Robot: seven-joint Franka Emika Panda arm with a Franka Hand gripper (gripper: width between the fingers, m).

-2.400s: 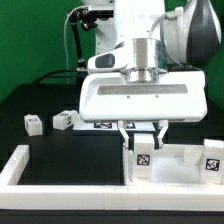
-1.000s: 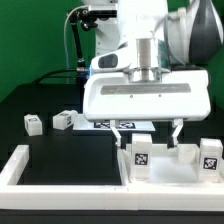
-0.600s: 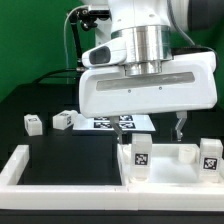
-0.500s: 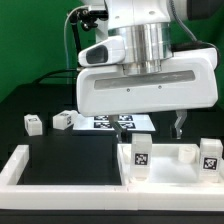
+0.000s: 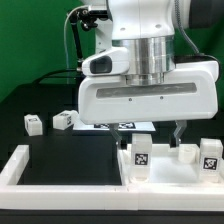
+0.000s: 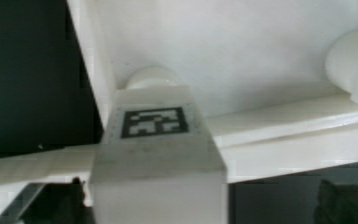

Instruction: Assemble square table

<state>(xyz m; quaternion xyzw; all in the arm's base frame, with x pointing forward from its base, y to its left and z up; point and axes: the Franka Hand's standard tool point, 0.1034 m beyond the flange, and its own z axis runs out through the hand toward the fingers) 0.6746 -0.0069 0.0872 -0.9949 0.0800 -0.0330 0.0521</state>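
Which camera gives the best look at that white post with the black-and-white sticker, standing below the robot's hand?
The exterior view: the post shows whole, upright at the corner of the white slab, sticker facing the camera. The wrist view shows the post very close: the sticker is large, but the post's top end is cut off.

One white square slab (image 5: 170, 172) carries two upright leg blocks (image 5: 142, 156) (image 5: 187, 152) (image 5: 210, 157), both showing a black-and-white tag. Two loose leg blocks (image 5: 33, 123) (image 5: 63, 120) lie on the single black table (image 5: 70, 150). Two long white bars (image 5: 18, 165) (image 5: 70, 193) are visible, as is one marker board (image 5: 128, 125), partly hidden. One robot arm (image 5: 150, 40) is in view. The wrist view shows one leg block (image 6: 155, 165) bearing one tag (image 6: 155, 122).
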